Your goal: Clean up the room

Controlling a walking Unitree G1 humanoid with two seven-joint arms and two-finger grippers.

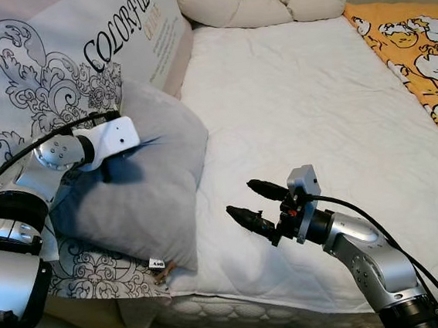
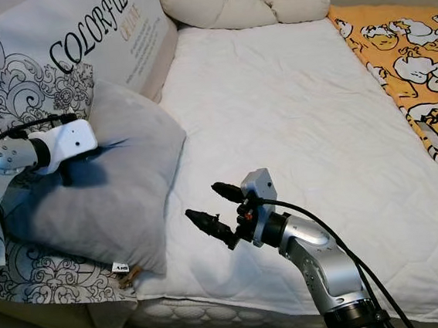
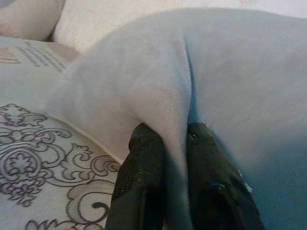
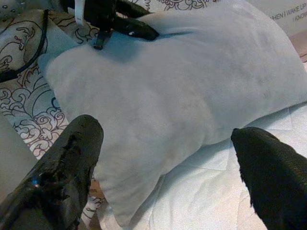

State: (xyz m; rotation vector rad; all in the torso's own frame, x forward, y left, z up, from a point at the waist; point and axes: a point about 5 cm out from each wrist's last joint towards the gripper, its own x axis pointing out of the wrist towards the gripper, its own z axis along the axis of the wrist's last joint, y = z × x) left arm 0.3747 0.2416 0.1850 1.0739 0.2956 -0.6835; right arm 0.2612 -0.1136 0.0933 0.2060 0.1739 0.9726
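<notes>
While the white quilted mattress (image 1: 307, 109) lies smooth, a plump grey velvety pillow (image 1: 139, 179) leans on a large scroll-printed cushion (image 1: 32, 81) at its left edge. Left end effector (image 3: 175, 158) pinches a fold of that pillow; right end effector (image 1: 252, 203) hovers spread apart near its lower corner.

The large white patterned pillow (image 1: 54, 63) carries big black slanted lettering reading "COLORFUL" followed by a cut-off "W" or "M" (the picture's top edge clips the rest). Beneath it runs a smaller gold word beginning "QU", too blurred to finish. In the right wrist view the same pillow shows small grey print, "WHEN I WAKE UP" with "I KNOW" under it. The grey pillow's (image 1: 140, 187) small white tag (image 1: 156, 262) bears dark marks too tiny to read.
</notes>
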